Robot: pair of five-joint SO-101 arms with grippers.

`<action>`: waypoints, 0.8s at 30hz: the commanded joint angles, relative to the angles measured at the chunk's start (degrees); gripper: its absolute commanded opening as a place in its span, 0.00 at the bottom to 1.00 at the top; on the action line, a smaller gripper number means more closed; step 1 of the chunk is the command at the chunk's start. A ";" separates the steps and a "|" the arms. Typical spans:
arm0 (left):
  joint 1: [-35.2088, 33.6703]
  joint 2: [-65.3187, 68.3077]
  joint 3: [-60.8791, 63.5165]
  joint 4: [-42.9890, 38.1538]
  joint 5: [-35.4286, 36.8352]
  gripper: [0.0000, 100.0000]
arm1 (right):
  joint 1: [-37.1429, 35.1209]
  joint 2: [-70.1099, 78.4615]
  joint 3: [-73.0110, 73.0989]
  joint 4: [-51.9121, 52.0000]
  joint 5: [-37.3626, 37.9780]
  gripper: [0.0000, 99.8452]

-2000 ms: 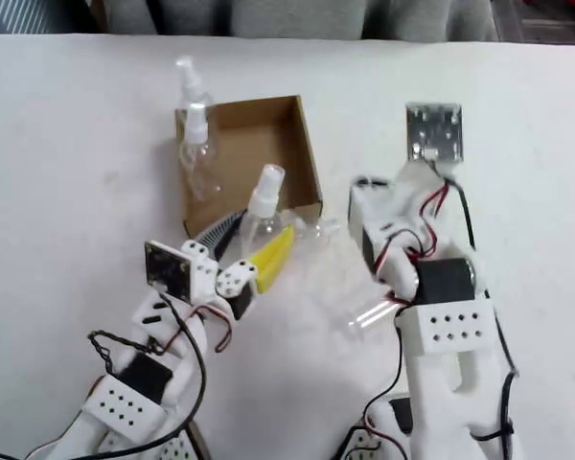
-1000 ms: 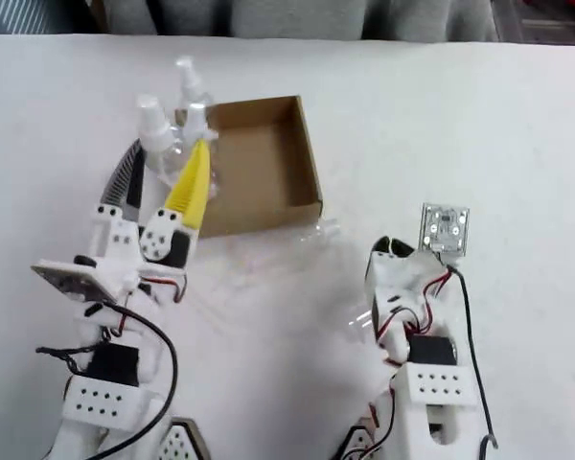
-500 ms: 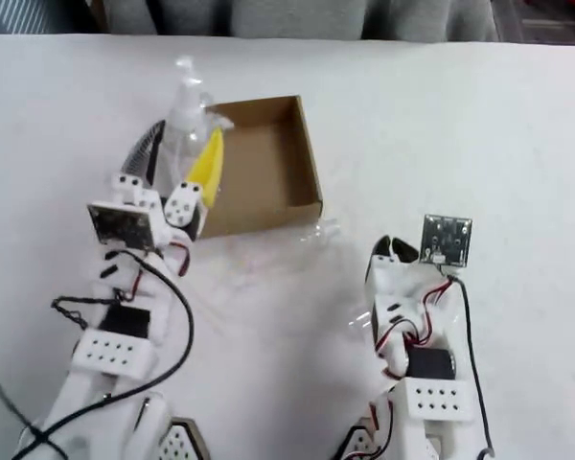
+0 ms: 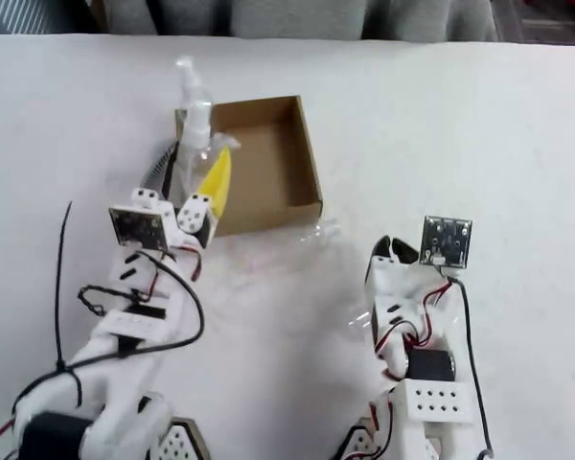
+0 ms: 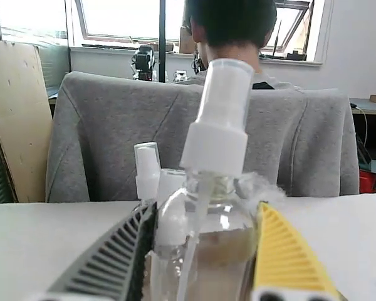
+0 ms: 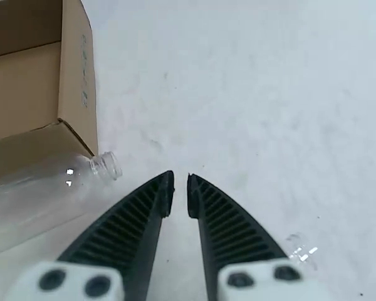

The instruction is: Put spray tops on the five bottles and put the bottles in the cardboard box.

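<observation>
Our left gripper, clamped on a capped spray bottle, is bringing it from the front wall to the left side of the cardboard box, beside two capped bottles; we are judging it nearly boxed. Our right gripper, almost closed and empty, is waiting near the uncapped bottles.

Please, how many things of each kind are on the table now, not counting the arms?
Clear plastic bottles with white spray tops: 3
Clear plastic bottles without a top, lying down: 2
Brown cardboard box: 1
Total: 6
</observation>
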 commanded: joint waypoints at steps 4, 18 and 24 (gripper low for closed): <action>-1.71 12.18 -3.60 -10.64 0.88 0.02 | 0.31 -0.84 -0.53 -1.10 0.35 0.02; -2.33 36.26 -8.70 -32.44 0.88 0.02 | 0.31 -0.84 -0.53 -1.19 0.35 0.02; -2.51 38.55 -8.44 -32.44 0.88 0.02 | 0.31 -0.84 -0.53 -1.19 0.35 0.02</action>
